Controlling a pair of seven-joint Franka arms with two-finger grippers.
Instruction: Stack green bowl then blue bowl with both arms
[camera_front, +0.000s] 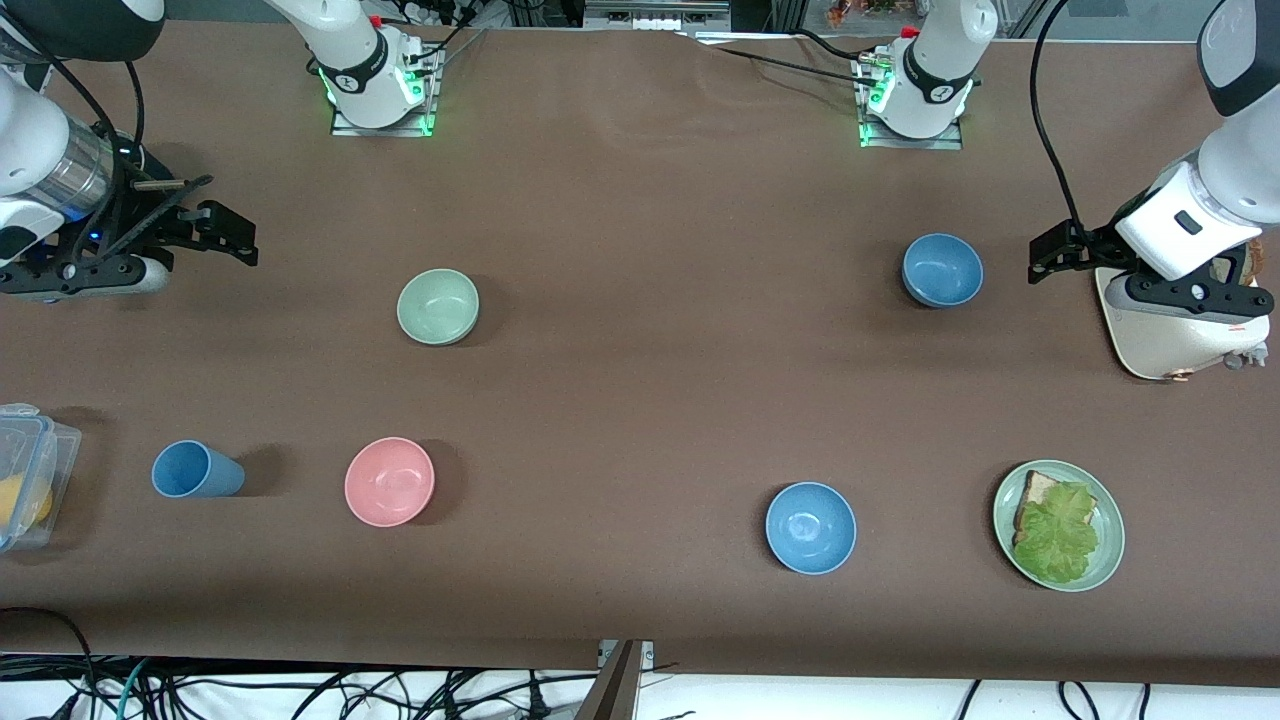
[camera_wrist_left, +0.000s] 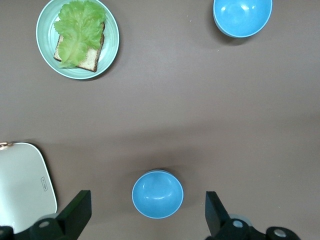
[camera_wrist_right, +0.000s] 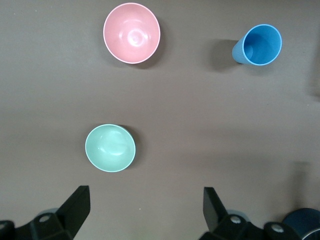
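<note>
Green bowl (camera_front: 438, 307) mid-table toward right arm's end, unstacked | blue bowl (camera_front: 942, 270) toward left arm's end | left gripper (camera_front: 1052, 256), right gripper (camera_front: 225, 233) both wide, empty, at table ends | nothing stacked yet

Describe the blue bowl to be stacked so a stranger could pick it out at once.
Start at the left arm's end of the table, where the white board lies. Beside it, toward the table's middle, sits the blue bowl, farther from the front camera than the green plate. It is a duller, greyer blue than the brighter bowl.
</note>
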